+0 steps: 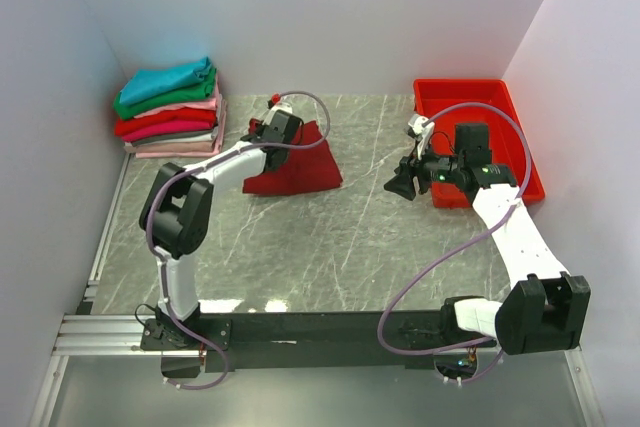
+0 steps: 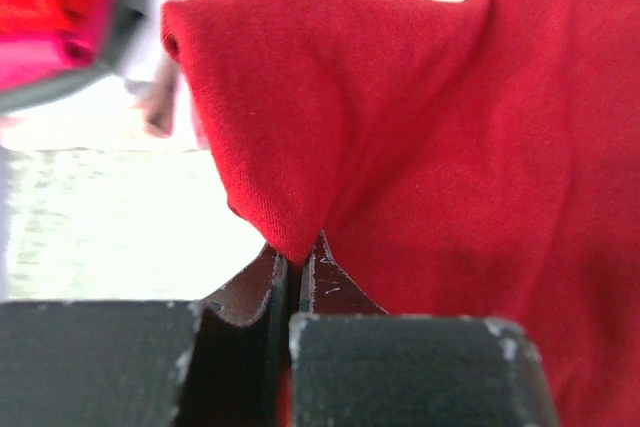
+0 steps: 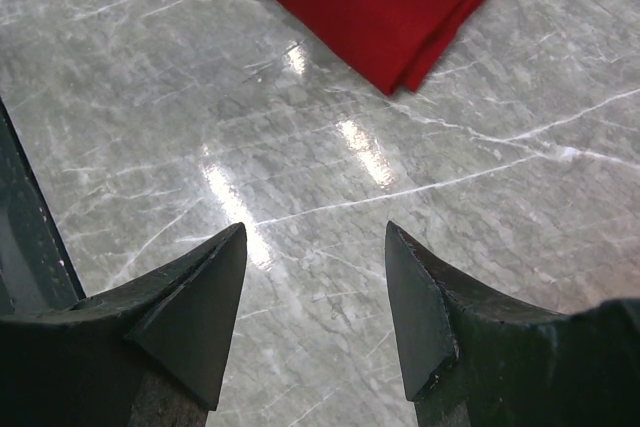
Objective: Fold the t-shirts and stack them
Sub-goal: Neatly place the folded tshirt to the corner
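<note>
Dark red t-shirt (image 1: 300, 175) partly folded on the surface (image 1: 350, 247), left of centre, its far edge lifted. Soft, light, limp cloth, likely to sag and slip out of its fold; best taken at a corner or along a doubled edge. Left pincer (image 2: 295, 259) closed tight on a pinch of that cloth. Right pincer (image 3: 315, 237) spread wide, holding nothing, above bare marble near the shirt's right corner. Stack of folded t-shirts (image 1: 170, 107) at back left, near the lifted edge. Red tray (image 1: 470, 107) at back right, well apart from the shirt. Purple cable (image 1: 322, 105) looping over the cloth, worth watching for snags.
</note>
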Motion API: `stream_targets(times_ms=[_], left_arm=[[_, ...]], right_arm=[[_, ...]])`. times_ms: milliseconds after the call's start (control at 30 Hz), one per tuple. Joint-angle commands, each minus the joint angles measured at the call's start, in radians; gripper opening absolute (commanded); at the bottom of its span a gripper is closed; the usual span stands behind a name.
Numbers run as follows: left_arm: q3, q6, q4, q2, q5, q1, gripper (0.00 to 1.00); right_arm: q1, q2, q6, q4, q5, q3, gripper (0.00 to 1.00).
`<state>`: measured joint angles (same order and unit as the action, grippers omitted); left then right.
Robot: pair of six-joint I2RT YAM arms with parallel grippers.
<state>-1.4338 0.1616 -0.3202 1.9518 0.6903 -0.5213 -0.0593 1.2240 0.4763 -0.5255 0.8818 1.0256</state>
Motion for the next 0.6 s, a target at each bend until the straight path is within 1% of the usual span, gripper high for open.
stream_targets(times_ms=[0,67,233,433,567], left_arm=[[-0.069,-0.072,0.013,-0.119,0.08,-0.008,0.0],[-0.086,-0.102,0.023,-0.14,0.112,-0.009,0.0],[-0.117,-0.232,0.069,-0.154,0.179,-0.006,0.0],[-0.212,-0.335,0.098,-0.136,0.222,0.01,0.0],[-0.305,-0.392,0.105,-0.11,0.238,0.026,0.0]], right_arm=[[0.01,-0.021,0.001,0.005,0.02,0.001,0.64],[0.012,-0.023,0.001,0.012,0.017,-0.001,0.64],[0.013,-0.02,0.002,0.01,0.019,-0.001,0.64],[0.018,-0.027,0.007,0.013,0.019,-0.007,0.64],[0.019,-0.026,0.008,0.01,0.017,-0.005,0.64]])
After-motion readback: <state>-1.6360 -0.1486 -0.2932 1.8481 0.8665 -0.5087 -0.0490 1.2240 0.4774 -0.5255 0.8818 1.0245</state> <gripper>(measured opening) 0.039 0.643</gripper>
